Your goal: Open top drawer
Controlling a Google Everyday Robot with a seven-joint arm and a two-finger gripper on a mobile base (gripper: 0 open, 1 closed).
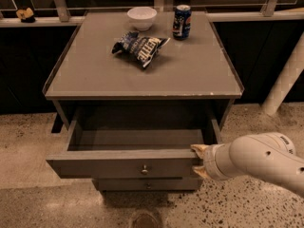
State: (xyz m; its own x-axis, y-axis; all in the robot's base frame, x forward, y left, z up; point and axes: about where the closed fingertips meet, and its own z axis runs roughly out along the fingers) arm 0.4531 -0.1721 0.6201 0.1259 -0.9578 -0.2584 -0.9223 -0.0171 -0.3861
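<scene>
The top drawer is the wide grey drawer under the table top, with a small round metal knob at the centre of its front. It stands pulled out and its inside looks bare. My gripper is at the right end of the drawer's front panel, on a white arm that comes in from the right. One fingertip lies behind the panel's top edge and the other is at its front face, so the jaws hold the panel.
A narrower grey drawer front sits below, closed. On the table top are a white bowl, a blue can and a chip bag. A white post stands at the right on the speckled floor.
</scene>
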